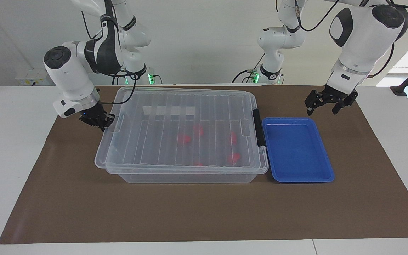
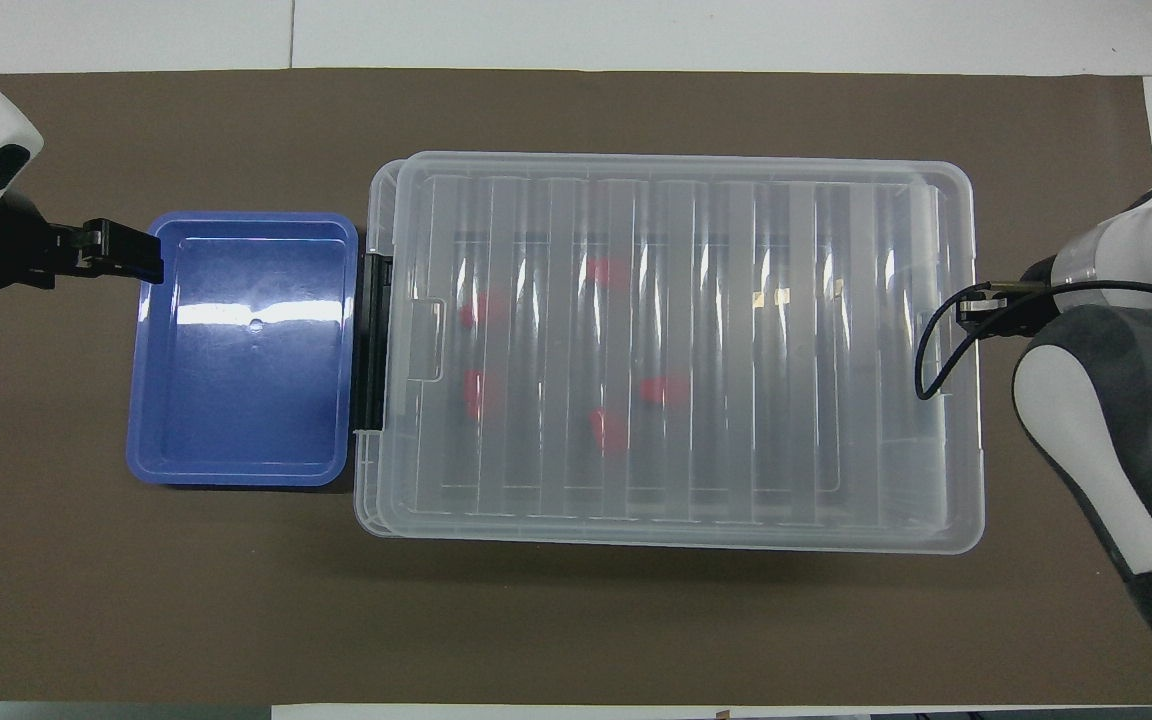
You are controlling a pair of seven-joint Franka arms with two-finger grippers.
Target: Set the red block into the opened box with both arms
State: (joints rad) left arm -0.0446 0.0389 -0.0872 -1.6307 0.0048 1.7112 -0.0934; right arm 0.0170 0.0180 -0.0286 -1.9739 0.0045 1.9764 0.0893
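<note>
The box is a large clear bin on the brown mat, and its ribbed lid lies over it, slightly askew. Several red blocks lie inside and show through the lid, among them one red block near the middle. A black latch sits at the short end toward the left arm. My right gripper is shut on the lid's other short end, its tip at that edge. My left gripper hangs open and holds nothing, over the blue tray's rim.
A shallow blue tray stands against the latch end of the box, with nothing in it. Brown mat spreads wide on the side of the box away from the robots. The right arm's cable loops over the lid's end.
</note>
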